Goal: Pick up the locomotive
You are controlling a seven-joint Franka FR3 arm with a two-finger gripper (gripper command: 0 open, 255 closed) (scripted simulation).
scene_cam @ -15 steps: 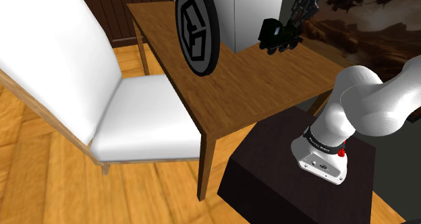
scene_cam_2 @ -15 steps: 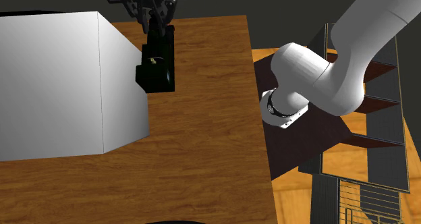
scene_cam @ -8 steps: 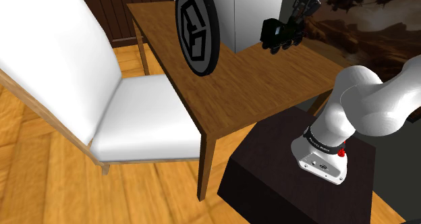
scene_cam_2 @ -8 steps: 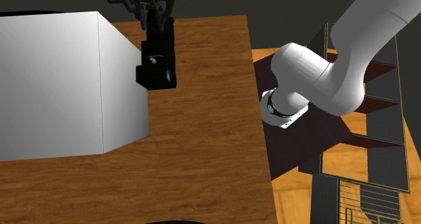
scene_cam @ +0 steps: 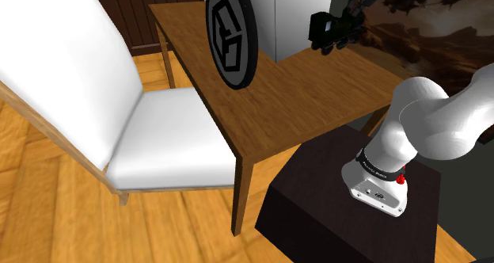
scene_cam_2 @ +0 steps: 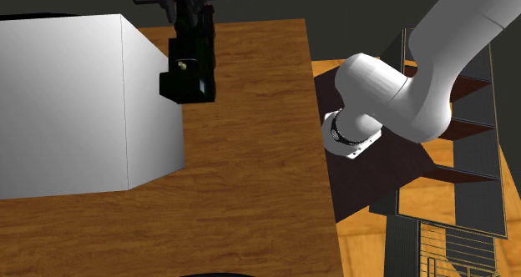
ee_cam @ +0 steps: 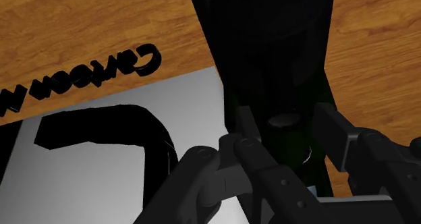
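The black locomotive (scene_cam: 328, 28) hangs above the wooden table (scene_cam: 277, 103), next to the white box (scene_cam: 294, 16). My gripper (scene_cam: 356, 1) is shut on its far end, coming down from above. In the second exterior view the locomotive (scene_cam_2: 188, 67) hangs lifted from the gripper (scene_cam_2: 190, 4) near the table's far edge, beside the box (scene_cam_2: 75, 100). In the wrist view the fingers (ee_cam: 337, 131) clasp the dark locomotive body (ee_cam: 270, 47) between them, with the gripper (ee_cam: 287, 131) over the table and the box top (ee_cam: 101, 175).
A round grey disc with a black emblem (scene_cam: 231, 36) stands upright on the table in front of the box. A white chair (scene_cam: 103, 103) stands at the shoulder view's left. The dark stand (scene_cam: 348, 214) is at lower right. A shelf unit (scene_cam_2: 467, 150) stands behind the arm.
The gripper has risen with the locomotive in it; the locomotive has left the table top and now hangs higher beside the white box.
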